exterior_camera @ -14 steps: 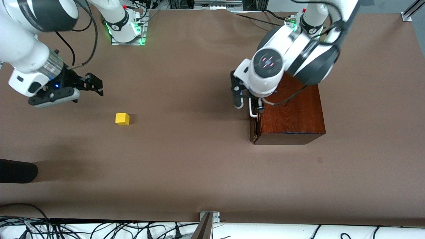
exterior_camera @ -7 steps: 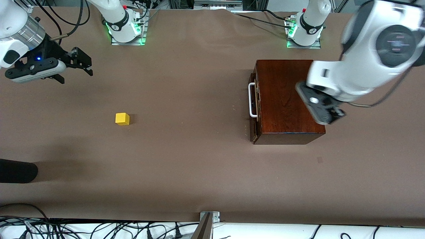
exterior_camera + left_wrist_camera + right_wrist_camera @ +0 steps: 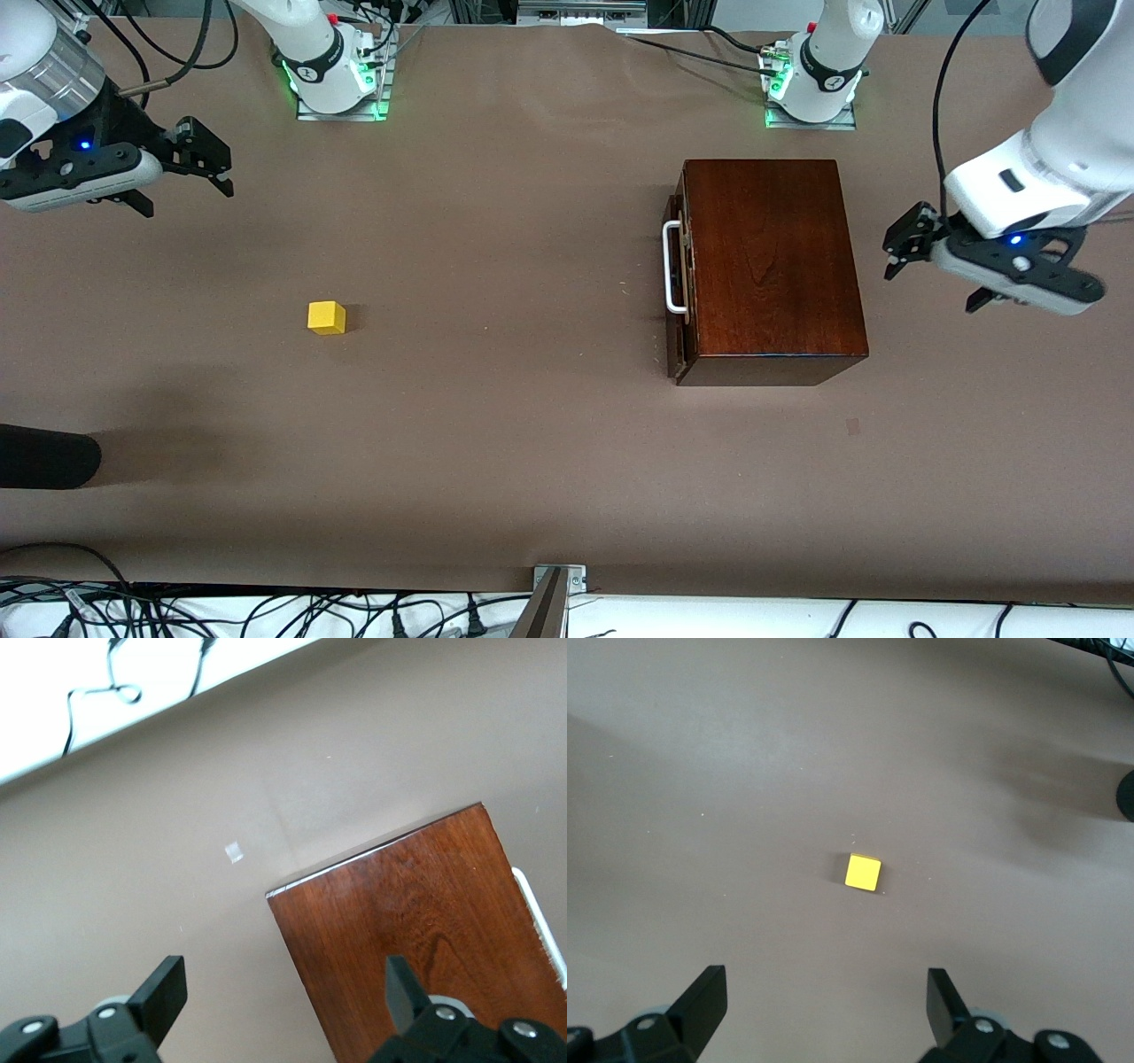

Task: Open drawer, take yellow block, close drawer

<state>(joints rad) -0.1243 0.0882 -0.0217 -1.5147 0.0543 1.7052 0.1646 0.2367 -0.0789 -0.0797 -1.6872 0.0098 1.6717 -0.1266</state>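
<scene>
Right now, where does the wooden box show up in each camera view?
Front view: wooden box toward the left arm's end of the table, drawer shut.
Left wrist view: the box's top fills the lower part, past the end effector's fingertips.
Right wrist view: not in it.
Shared landmark: the white handle, also at the left wrist picture's edge.

A wide table fills almost the whole front view, covered with a plain brown sheet that has a few soft creases. The light comes from above and is even; it makes pale grey shadows on the sheet. Along the edge nearest to the front camera runs a white strip with many black cables lying on it. A small metal bracket sits at the middle of this edge. A dark rounded object enters at the right arm's end.
</scene>
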